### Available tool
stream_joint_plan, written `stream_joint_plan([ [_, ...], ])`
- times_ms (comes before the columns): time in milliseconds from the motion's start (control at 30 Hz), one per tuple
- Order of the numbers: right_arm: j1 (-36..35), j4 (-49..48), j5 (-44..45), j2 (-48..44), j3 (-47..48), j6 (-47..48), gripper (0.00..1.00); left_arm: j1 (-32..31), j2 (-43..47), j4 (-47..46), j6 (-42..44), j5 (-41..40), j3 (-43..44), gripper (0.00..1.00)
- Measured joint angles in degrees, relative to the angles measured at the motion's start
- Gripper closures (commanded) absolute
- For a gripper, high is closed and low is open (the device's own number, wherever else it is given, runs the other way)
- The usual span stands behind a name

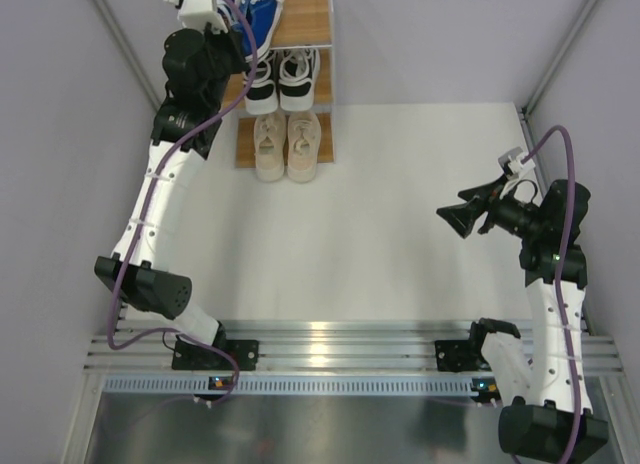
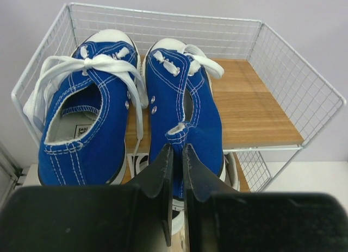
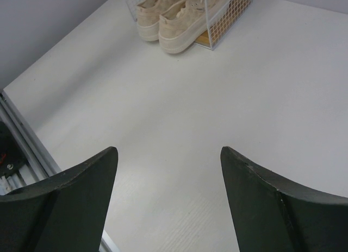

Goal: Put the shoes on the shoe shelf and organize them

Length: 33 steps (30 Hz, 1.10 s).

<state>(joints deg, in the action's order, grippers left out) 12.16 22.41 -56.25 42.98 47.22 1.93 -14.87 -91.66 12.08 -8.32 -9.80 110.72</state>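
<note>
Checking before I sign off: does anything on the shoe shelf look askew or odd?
Only the blue pair: crowded left on the top board, heels overhanging its front edge, the left gripper pinching one heel.

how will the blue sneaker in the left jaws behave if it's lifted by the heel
The blue sneaker looks like soft canvas, so its heel collar will probably fold under the jaws. Held by the heel alone, the toe would likely droop. Its loose laces may snag the wire shelf.
</note>
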Motion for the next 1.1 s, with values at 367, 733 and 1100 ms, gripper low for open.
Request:
stream_joint_plan([
  [367,0.0,0.0,0.0,-0.17,0.0,0.0,0.23,0.02,-0.09,-0.76,1.49,-0.13,-1.11,0.91],
  [733,0.0,0.02,0.0,-0.22,0.0,0.0,0.23,0.02,-2.36,-1.51,3.89,-1.44,1.16,0.77],
  [1100,0.0,0.02,0.0,-0.22,0.0,0.0,0.23,0.48,-2.49,-1.77,3.67,-1.7,1.29,0.44],
])
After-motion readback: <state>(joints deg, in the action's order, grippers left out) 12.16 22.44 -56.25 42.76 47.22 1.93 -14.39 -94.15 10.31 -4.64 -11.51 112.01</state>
